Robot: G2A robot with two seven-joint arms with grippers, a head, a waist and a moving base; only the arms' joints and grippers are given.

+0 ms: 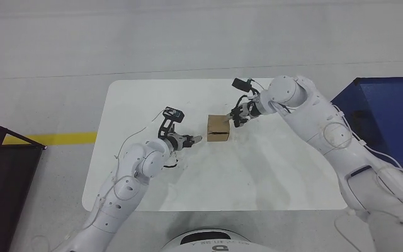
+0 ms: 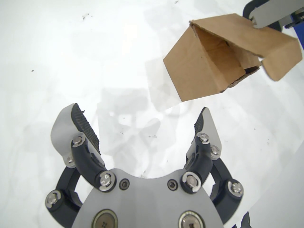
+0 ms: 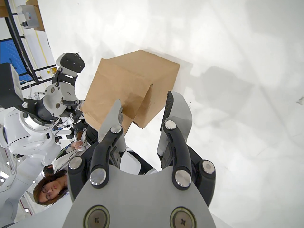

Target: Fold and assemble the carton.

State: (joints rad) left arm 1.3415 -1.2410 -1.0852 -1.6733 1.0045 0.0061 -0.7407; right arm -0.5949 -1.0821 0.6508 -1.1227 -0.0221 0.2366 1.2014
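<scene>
A brown cardboard carton [image 1: 218, 128] stands on the white surface [image 1: 264, 183], near its middle and a little toward the far edge, between the two arms.

In the left wrist view one end of the carton is open and the bare inside shows. The top flap [image 2: 247, 36] slants over that opening without closing it. The tuck tab [image 2: 281, 60] at the flap's free end is bent downward and hangs clear of the carton's body.

The left end effector [image 2: 140, 116] hovers over the surface just beside the carton, on the side of a closed wall. Its fingers are spread wide, nothing is between them, and it does not touch the cardboard.

The right end effector [image 3: 143, 109] is at the opposite side of the carton. Its fingers [image 3: 114, 117] stand a moderate way apart, narrower than the left one's. In the right wrist view a lower corner of the cardboard lies in the gap between them. The left wrist view shows one of its flat finger plates against the far edge of the top flap. The fingers do not yet pinch the cardboard.

A blue bin [image 1: 371, 104] stands on the floor beyond the surface's right edge, and a yellow line [image 1: 56, 137] runs along the floor at the left.
</scene>
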